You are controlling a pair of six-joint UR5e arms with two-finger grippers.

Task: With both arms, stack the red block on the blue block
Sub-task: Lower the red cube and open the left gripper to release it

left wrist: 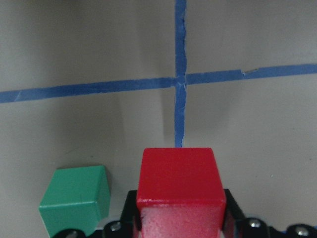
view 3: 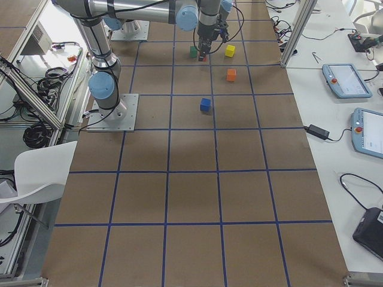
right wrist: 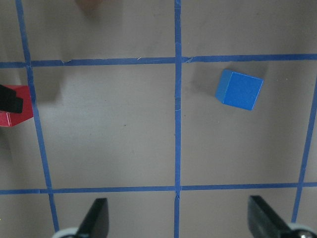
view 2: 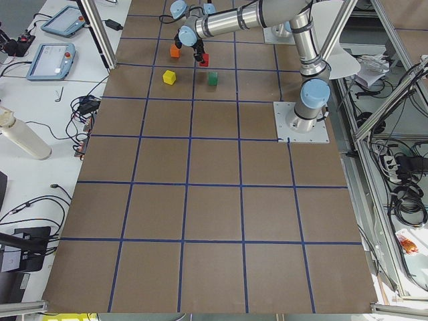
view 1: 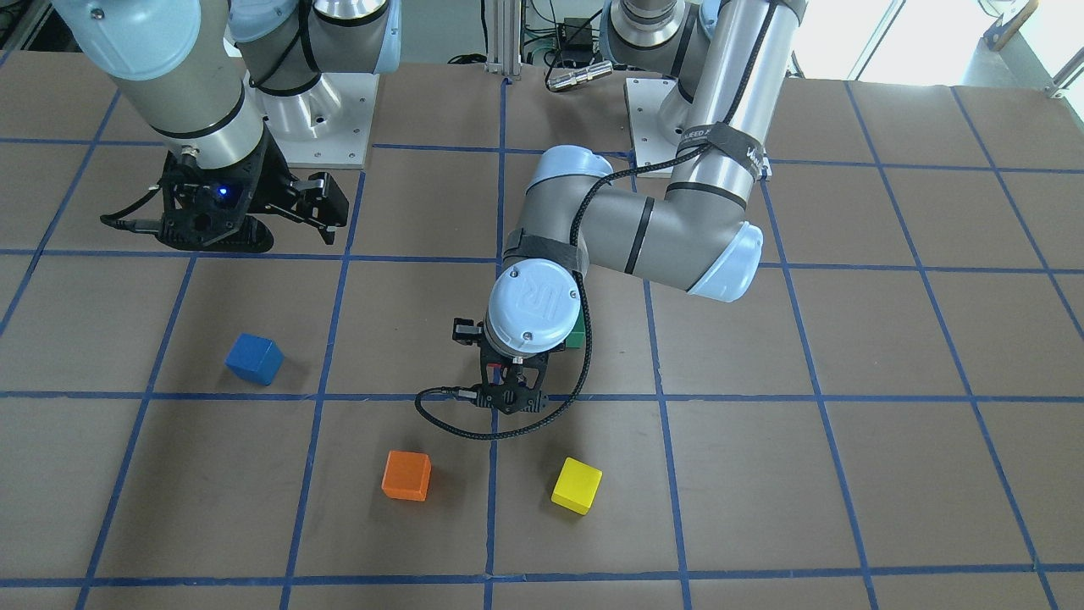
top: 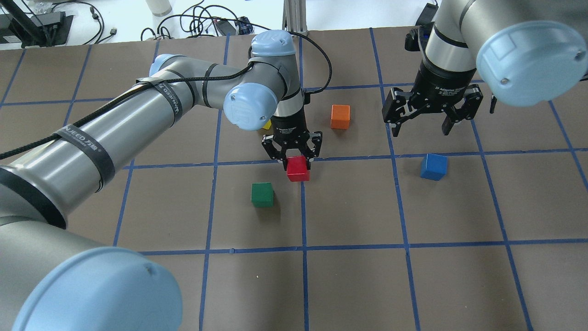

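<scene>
The red block sits between the fingers of my left gripper, near a crossing of blue tape lines at the table's middle. In the left wrist view the red block fills the space between the jaws, which are shut on it. The blue block lies alone on the table to the right. My right gripper hangs open and empty above the table, just beyond the blue block. The right wrist view shows the blue block ahead and right of the open fingers, and the red block at the left edge.
A green cube lies close to the left of the red block, on the robot's side. An orange cube lies beyond the left gripper. A yellow cube lies on the operators' side. Blue tape lines grid the brown table.
</scene>
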